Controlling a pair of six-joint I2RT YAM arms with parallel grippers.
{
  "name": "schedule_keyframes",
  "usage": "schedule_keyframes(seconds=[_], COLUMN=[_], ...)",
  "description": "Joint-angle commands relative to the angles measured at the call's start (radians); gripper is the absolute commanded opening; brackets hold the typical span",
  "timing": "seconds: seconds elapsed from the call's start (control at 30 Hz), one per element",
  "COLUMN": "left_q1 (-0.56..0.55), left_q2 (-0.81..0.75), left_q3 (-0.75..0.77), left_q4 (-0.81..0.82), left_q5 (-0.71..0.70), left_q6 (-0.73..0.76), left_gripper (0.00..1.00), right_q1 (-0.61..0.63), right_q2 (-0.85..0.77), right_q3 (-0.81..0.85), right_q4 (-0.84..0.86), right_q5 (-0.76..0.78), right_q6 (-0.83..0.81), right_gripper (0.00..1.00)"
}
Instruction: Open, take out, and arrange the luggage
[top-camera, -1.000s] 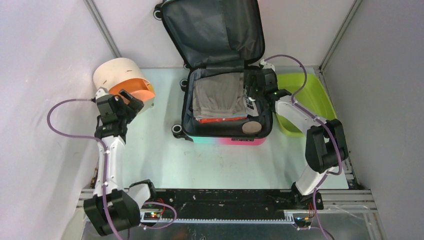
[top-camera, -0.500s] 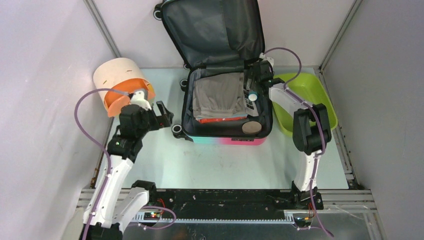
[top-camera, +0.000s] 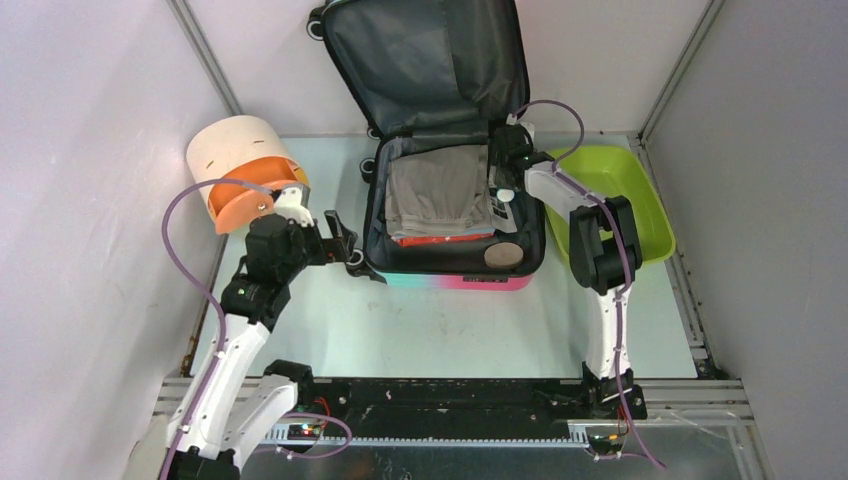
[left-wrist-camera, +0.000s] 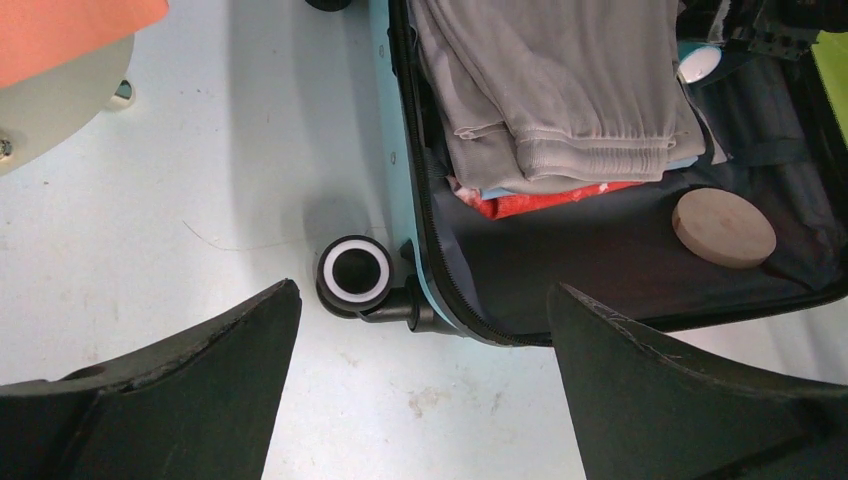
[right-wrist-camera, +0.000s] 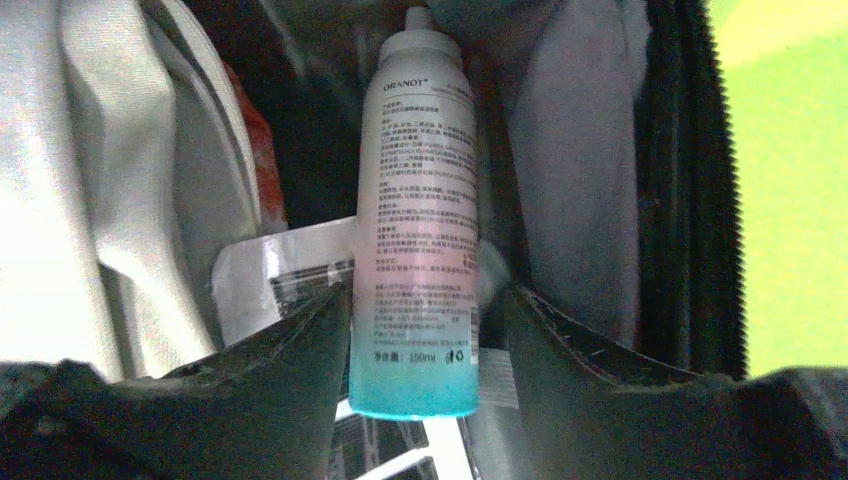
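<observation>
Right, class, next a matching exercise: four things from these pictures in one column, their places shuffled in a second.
1 spray bottle
2 wooden disc
3 lime-green tub
4 cream-and-orange cylinder

A left of the luggage
B between the right gripper fingers
C on the luggage's dark lining
D right of the luggage

Pairs: 1-B, 2-C, 3-D, 4-A

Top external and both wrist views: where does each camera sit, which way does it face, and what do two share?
Top external: above, behind the bases, facing down at the table; both arms show.
Left wrist: on the left arm, facing down at a wheel of the luggage; left gripper shows.
Right wrist: on the right arm, facing into the luggage at a bottle within the right gripper.
Shared: top external and left wrist show the grey clothes and wooden disc.
</observation>
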Motion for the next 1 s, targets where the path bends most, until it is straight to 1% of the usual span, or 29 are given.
schedule_keyframes(seconds=[0.0,0.2,0.23,0.27,0.3,0.33,0.37,0.43,0.47,0.57,0.67,0.77,0.8,0.87,0.97], left_q1=[-0.009,-0.009,-0.009,-0.009,-0.009,-0.01,-0.009,-0.009,-0.009,-0.009,-0.01,-0.01,-0.009,-0.01,-0.009], left_q2=[-0.007,-0.003,-0.002,0.001,0.004,0.007,0.01,0.017,0.017,0.022,0.035,0.061,0.067,0.082,0.088], left_q3=[0.009,0.01,0.009,0.01,0.012,0.014,0.017,0.023,0.031,0.072,0.16,0.223,0.247,0.289,0.325], left_q4=[0.027,0.005,0.003,0.002,-0.004,-0.008,-0.015,-0.029,-0.036,-0.08,-0.153,-0.209,-0.23,-0.268,-0.287], left_q5=[0.003,-0.014,-0.018,-0.03,-0.035,-0.048,-0.057,-0.081,-0.091,-0.088,-0.085,-0.046,-0.035,-0.008,0.044], left_q6=[0.029,0.046,0.046,0.048,0.05,0.051,0.052,0.052,0.052,0.043,0.02,0.008,0.006,-0.005,-0.053], left_gripper=[1.0,1.0,1.0,1.0,1.0,1.0,1.0,1.0,1.0,1.0,0.98,0.97,0.97,0.96,0.96], right_q1=[0.005,0.004,0.005,0.004,0.002,0.001,0.001,-0.001,-0.001,0.001,0.003,0.005,0.008,0.014,0.034], right_q2=[0.044,0.059,0.059,0.058,0.054,0.051,0.038,0.009,-0.003,-0.091,-0.175,-0.295,-0.319,-0.419,-0.51], right_q3=[0.071,0.068,0.066,0.066,0.067,0.067,0.067,0.063,0.059,0.039,0.012,-0.037,-0.072,-0.129,-0.219], right_q4=[-0.046,-0.052,-0.049,-0.048,-0.047,-0.047,-0.045,-0.043,-0.043,-0.051,-0.087,-0.113,-0.114,-0.11,-0.111], right_q5=[0.002,-0.018,-0.022,-0.027,-0.03,-0.034,-0.036,-0.049,-0.061,-0.083,-0.088,-0.105,-0.119,-0.136,-0.163], right_q6=[0.0,0.016,0.018,0.018,0.018,0.018,0.015,0.003,-0.001,-0.019,-0.028,-0.034,-0.034,-0.02,-0.007], right_gripper=[0.6,0.6,0.58,0.55,0.46,0.41,0.33,0.26,0.25,0.22,0.15,0.14,0.13,0.13,0.12])
